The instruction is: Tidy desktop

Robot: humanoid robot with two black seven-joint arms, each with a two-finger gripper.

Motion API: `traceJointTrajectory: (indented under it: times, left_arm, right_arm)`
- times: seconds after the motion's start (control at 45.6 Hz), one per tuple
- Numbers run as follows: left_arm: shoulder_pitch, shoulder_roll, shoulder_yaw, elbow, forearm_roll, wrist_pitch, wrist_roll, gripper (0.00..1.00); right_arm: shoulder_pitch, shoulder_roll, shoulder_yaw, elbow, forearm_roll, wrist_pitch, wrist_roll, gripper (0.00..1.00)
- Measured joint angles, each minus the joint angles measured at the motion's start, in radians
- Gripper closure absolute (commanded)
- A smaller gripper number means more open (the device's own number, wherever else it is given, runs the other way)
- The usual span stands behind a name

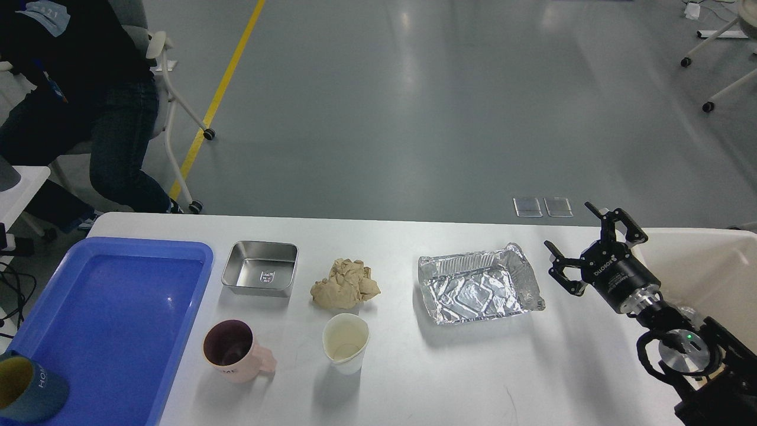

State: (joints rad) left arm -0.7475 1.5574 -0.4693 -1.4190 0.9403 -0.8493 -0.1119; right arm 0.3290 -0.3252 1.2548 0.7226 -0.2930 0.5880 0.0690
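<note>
The white desk (449, 378) fills the lower part of the view. On it lie a crumpled foil tray (478, 288), a ball of brown paper (345, 284), a small steel dish (260, 276), a pink mug (235, 350) and a paper cup (346, 341). A blue tray (100, 319) covers its left end, with a dark blue mug (26, 390) at the near corner. The right claw (572, 239) hangs just right of the foil tray, spread wide and holding nothing, beside a cream bin (701, 269).
</note>
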Motion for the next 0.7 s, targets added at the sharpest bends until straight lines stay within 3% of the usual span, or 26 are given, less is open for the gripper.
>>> traceJointTrajectory:
  times: [0.154,0.702]
  left_arm:
    - [0.005,0.057,0.014,-0.054,-0.001,-0.006,0.001,0.01]
    - [0.003,0.042,0.048,-0.078,-0.002,0.051,0.005,0.01]
  right_arm:
    - [-0.001,-0.002,0.000,0.000,0.000,0.000,0.000,0.00]
    - [-0.005,-0.017,0.001,0.006,0.000,0.001,0.000,0.00]
